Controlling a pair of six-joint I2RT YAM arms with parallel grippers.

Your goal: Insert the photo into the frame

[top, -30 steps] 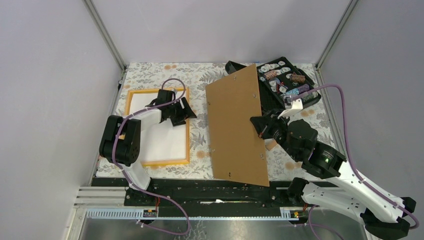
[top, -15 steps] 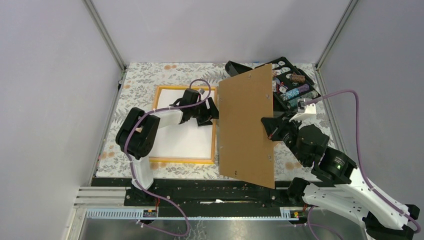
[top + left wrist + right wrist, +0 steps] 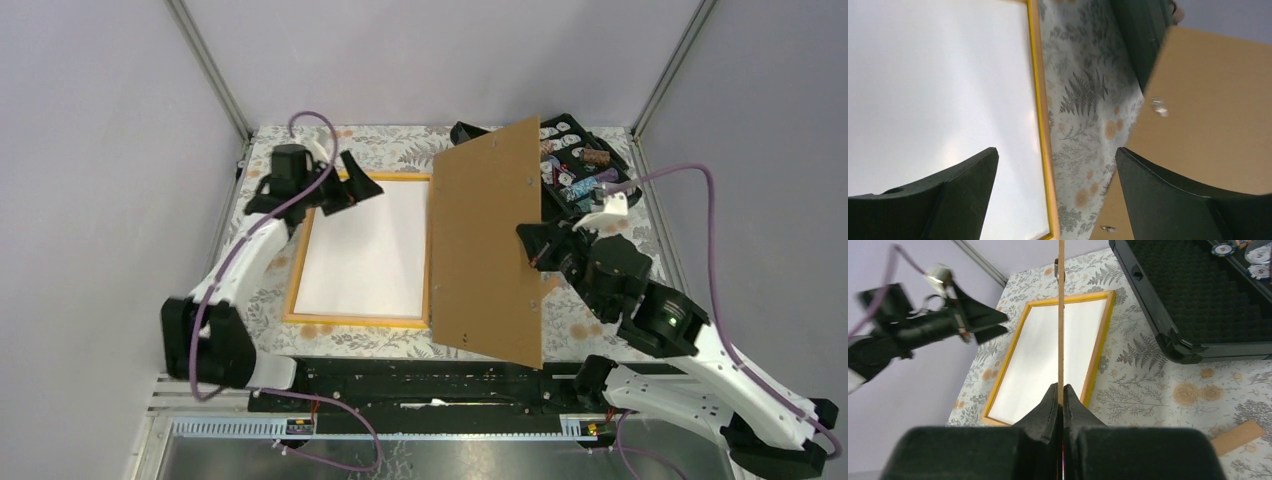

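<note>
The orange-yellow frame point(image 3: 358, 322) lies flat on the table left of centre. The photo point(image 3: 365, 250) rests inside it with its plain white back up. My left gripper point(image 3: 352, 188) hovers open above the frame's far left corner and holds nothing. In the left wrist view its fingers point(image 3: 955, 192) straddle the frame's yellow edge point(image 3: 1040, 125), with the photo point(image 3: 933, 75) on the left. My right gripper point(image 3: 1061, 390) is shut on the edge of the brown backing board point(image 3: 487, 250), which it holds steeply tilted just right of the frame point(image 3: 1098, 355).
A black case of chips point(image 3: 585, 170) lies open at the far right, behind the board. A small wooden strip point(image 3: 1238, 437) lies on the floral tablecloth point(image 3: 1088, 100) near the right arm. Metal posts and grey walls enclose the table.
The frame with the photo has slid right, up to the board. My left gripper has let go, opened wider and swung to the frame's far left corner. The board stands more upright.
</note>
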